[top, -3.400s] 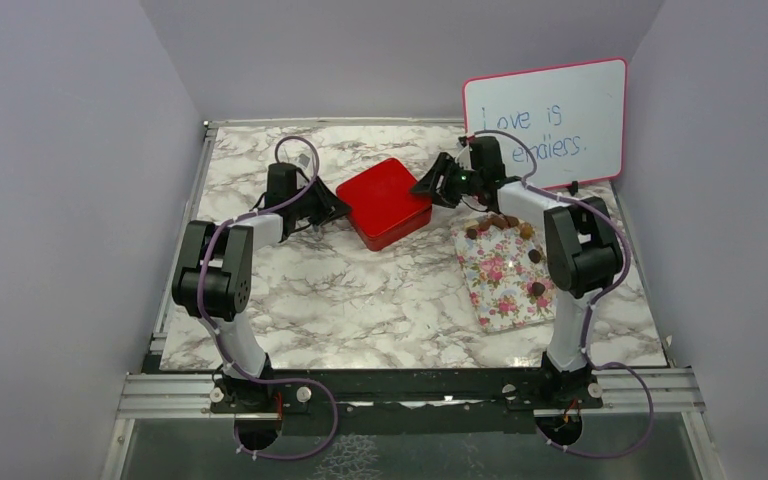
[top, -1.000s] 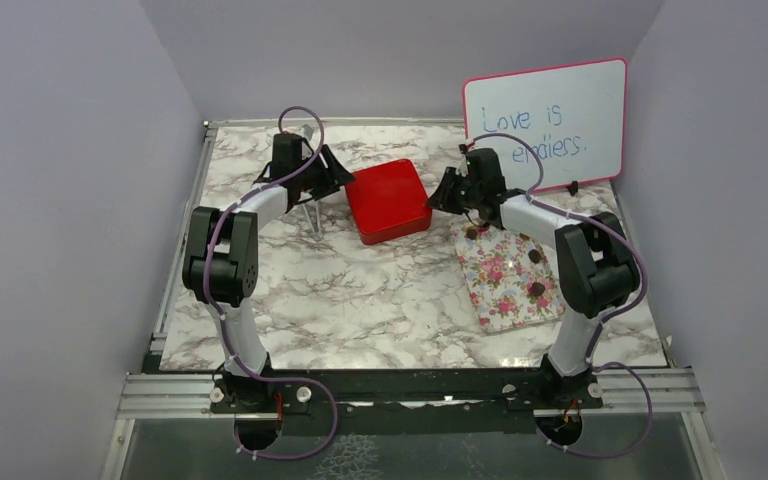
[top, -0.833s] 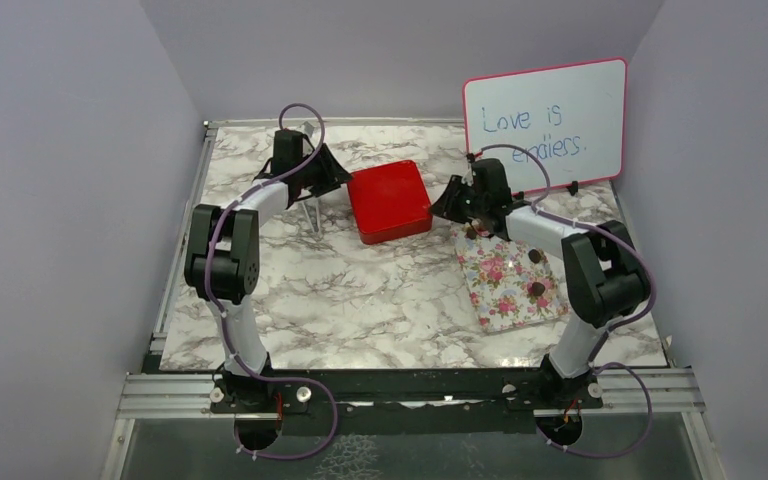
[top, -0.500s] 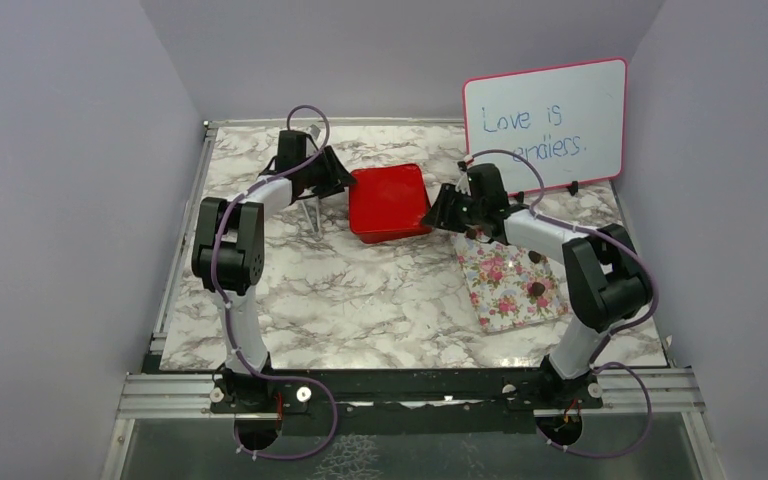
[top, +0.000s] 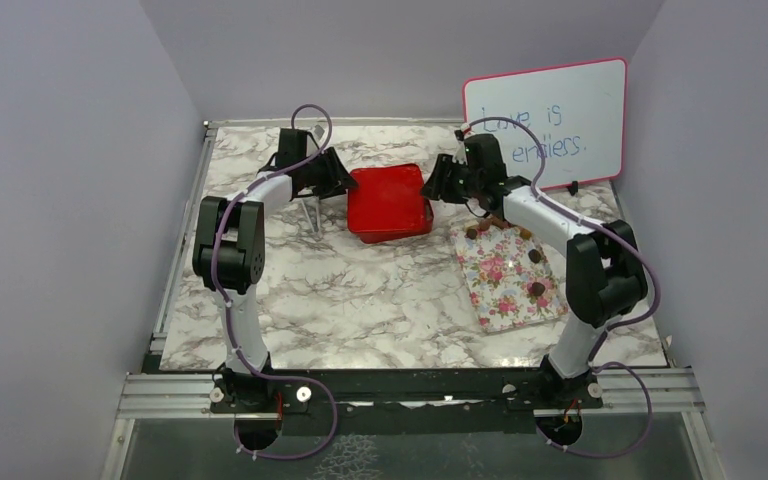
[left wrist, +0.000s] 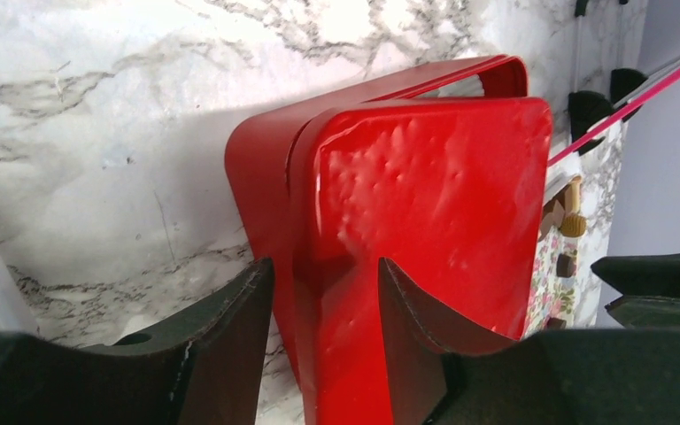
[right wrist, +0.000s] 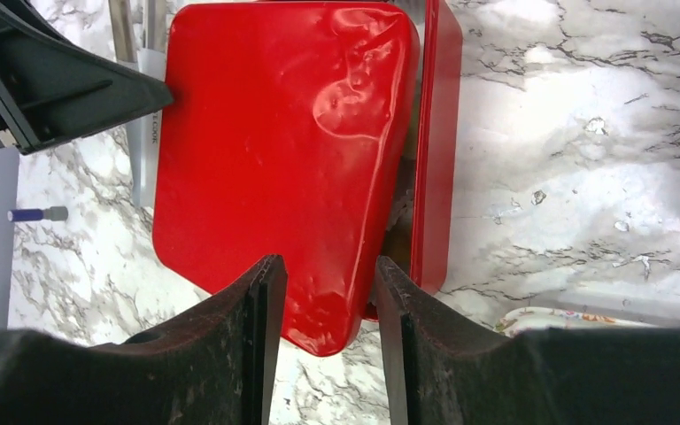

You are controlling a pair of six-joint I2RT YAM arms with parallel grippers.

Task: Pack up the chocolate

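Note:
Several small brown chocolate pieces (top: 537,256) lie on a floral sheet (top: 505,285) right of the red tin (top: 390,203); some of the chocolate (left wrist: 566,264) also shows at the right edge of the left wrist view. The tin's lid (right wrist: 274,150) sits askew, baring a strip of the base (right wrist: 434,133) along its right side. My left gripper (left wrist: 326,292) is closing on the tin's left edge (left wrist: 305,266), at the lid rim and base wall. My right gripper (right wrist: 329,292) is part open over the lid's corner at the tin's right edge.
A pink-framed whiteboard (top: 550,120) leans at the back right, just behind my right arm. A metal tool (top: 310,212) stands left of the tin under my left arm. A purple pen (right wrist: 31,214) lies on the marble beyond it. Walls close in on both sides.
The tin has turned squarer to the table and its lid has slid off-line with the base. My right gripper has risen toward the tin's right edge. My left has edged toward the back.

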